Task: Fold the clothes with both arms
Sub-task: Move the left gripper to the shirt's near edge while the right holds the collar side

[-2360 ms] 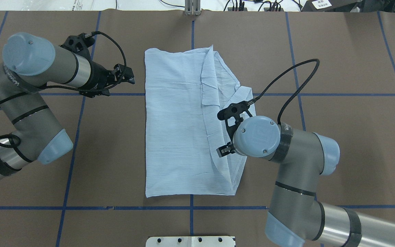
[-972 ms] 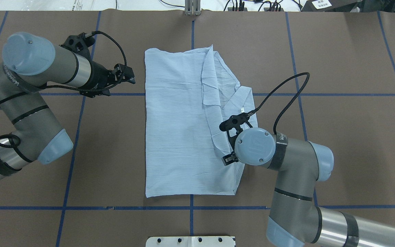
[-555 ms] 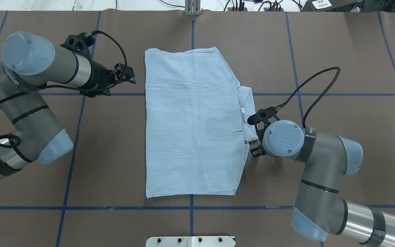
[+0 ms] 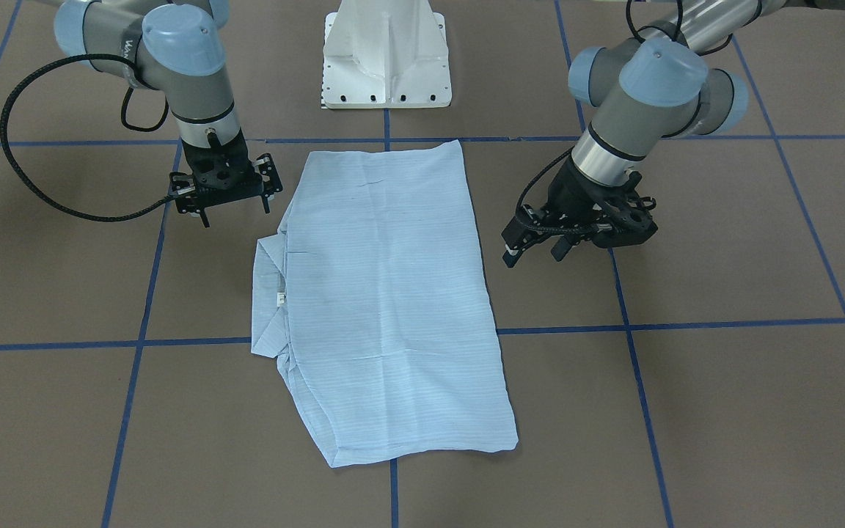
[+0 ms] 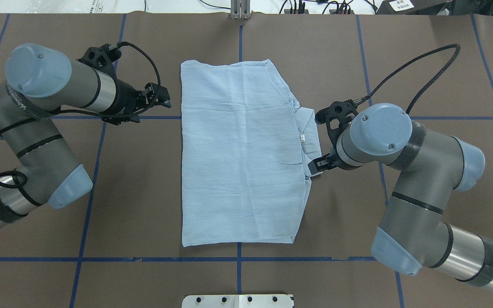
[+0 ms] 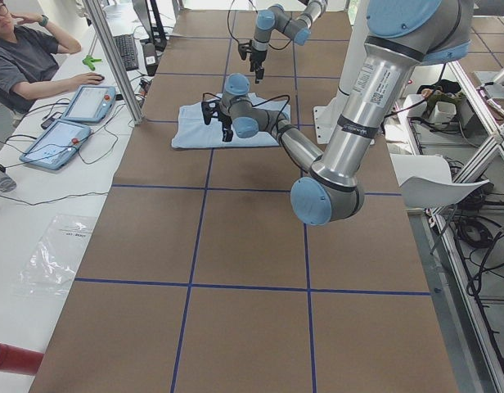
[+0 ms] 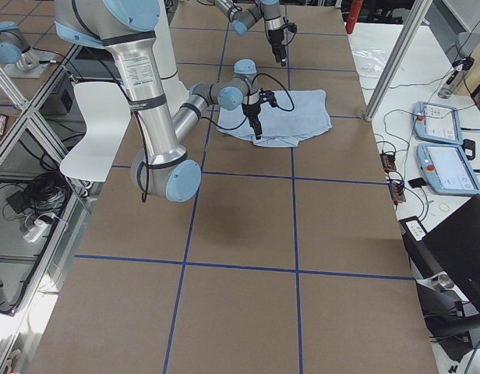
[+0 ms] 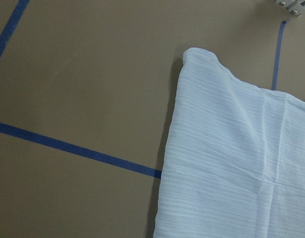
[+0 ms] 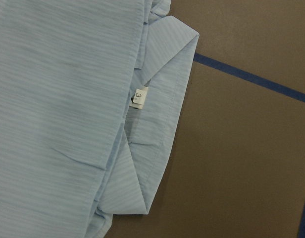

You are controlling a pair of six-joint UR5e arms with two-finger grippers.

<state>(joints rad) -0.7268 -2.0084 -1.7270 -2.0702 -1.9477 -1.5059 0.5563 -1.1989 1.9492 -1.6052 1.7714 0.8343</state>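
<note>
The shirt (image 5: pixel 238 162) lies flat in the middle of the table (image 5: pixel 422 64) now, its lifted side dropped back down. The right gripper (image 4: pixel 237 214) has backed off beside the collar (image 5: pixel 308 130), claw spread and empty. The left gripper (image 4: pixel 534 254) hasn't budged, spread too.

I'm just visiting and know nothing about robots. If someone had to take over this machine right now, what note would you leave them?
Left gripper: open, empty, beside the shirt's long edge, not holding it.
Right gripper: open, empty, by the opposite edge, near the collar.
Shirt: flat on the table in a long rectangle, collar and its white tag sticking out on the right arm's side.
Done: the sides look folded in.
Left: probably folding it across its length into a smaller packet.
</note>
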